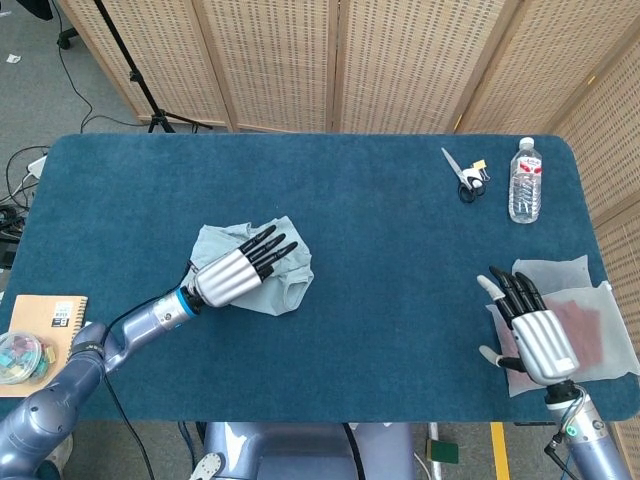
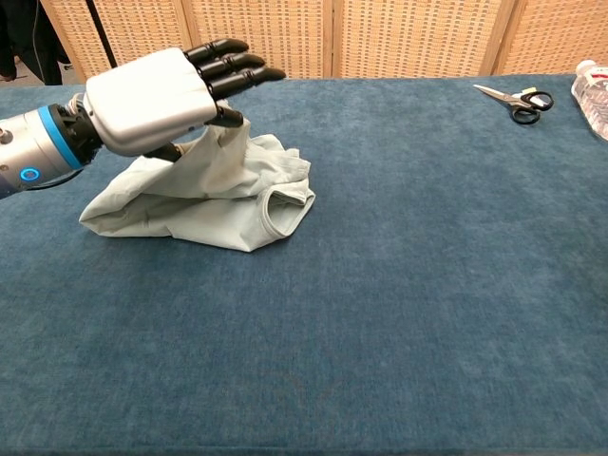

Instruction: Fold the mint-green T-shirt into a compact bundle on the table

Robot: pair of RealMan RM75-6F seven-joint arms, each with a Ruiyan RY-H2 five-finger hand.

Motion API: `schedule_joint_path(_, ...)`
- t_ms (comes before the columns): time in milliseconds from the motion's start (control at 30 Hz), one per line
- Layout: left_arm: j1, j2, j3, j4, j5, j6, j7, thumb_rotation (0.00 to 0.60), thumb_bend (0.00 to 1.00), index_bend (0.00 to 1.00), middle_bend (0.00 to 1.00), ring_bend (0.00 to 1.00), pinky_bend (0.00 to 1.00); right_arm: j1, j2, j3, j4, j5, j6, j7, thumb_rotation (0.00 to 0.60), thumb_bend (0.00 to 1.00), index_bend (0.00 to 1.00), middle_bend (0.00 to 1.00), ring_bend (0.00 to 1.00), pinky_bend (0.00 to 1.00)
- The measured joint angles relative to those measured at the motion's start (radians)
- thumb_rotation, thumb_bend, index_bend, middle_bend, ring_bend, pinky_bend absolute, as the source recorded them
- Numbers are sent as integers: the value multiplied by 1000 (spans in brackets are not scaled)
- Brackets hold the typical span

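Observation:
The mint-green T-shirt (image 1: 283, 262) (image 2: 228, 195) lies crumpled on the blue table, left of centre. My left hand (image 1: 240, 270) (image 2: 161, 95) hovers over it and pinches a lifted fold of the cloth under its thumb, the other fingers stretched out toward the right. That fold hangs from the hand down to the pile. My right hand (image 1: 530, 325) is far off at the table's right front, fingers spread, holding nothing, over some white sheets; the chest view does not show it.
Scissors (image 1: 465, 172) (image 2: 516, 101) and a water bottle (image 1: 525, 181) lie at the back right. White sheets (image 1: 590, 300) sit under my right hand. A notebook (image 1: 45, 340) and a pen (image 1: 82, 345) are at the front left edge.

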State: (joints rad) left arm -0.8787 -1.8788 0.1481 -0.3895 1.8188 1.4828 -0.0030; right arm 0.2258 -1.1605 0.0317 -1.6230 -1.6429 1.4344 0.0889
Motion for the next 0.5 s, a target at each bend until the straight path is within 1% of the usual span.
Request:
schedule_joint_path(333,-22,-40,92,109,117,109,66,600,461,688,0,0,0,1,-3,-5,-3,-5,-4,-9,600,2,0,0,0,0)
schedule_joint_path(367,-23,-44,95,113,121,114,70,600,455,666,0,0,0,1,-3,-5,-3,-6,-4,-9,600,2,0,0,0,0)
schedule_joint_path(400,-24,-47,99,117,125,118,71,600,443,621,0,0,0,1,-3,-6,-4,-6,-4,-9,600,2,0,0,0,0)
schedule_joint_path(433,-25,-52,103,123,129,124,73,600,415,490,0,0,0,1,-2,-6,-4,-7,-4,-9,600,2,0,0,0,0)
schedule_joint_path(467,-25,-54,106,127,131,125,74,600,377,298,0,0,0,1,-2,-6,-4,-7,-4,-9,600,2,0,0,0,0)
schedule_joint_path(500,-25,-56,109,130,133,124,73,600,348,179,0,0,0,0,-2,-6,-4,-7,-3,-9,600,2,0,0,0,0)
